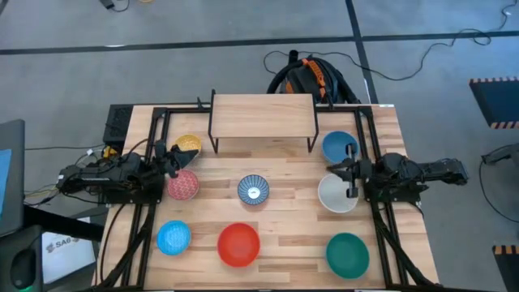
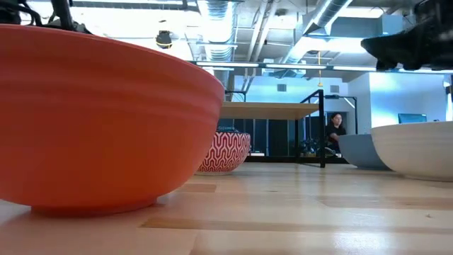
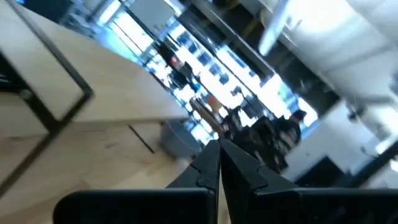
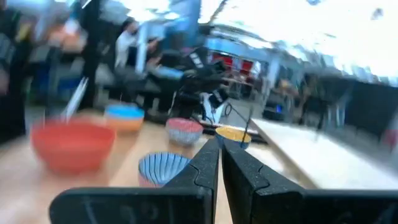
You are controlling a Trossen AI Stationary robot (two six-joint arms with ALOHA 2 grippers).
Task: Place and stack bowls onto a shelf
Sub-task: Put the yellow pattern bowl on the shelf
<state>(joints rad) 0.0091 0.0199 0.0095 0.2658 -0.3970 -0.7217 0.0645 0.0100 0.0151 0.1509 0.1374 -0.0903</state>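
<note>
Shelf (image 1: 263,112) sitting bare at table's far edge. Left gripper (image 1: 174,154) hovering by yellow bowl (image 1: 188,145), fingers pressed together. Right gripper (image 1: 350,169) hanging between blue bowl (image 1: 336,145) and white bowl (image 1: 334,195), fingers together, holding nothing.

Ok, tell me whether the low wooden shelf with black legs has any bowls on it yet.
Empty: the shelf's board is bare in the high view.

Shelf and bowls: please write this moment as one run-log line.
shelf: no bowls on it | bowls: all on tabletop | left gripper: shut, near yellow bowl | right gripper: shut, above white bowl
</note>
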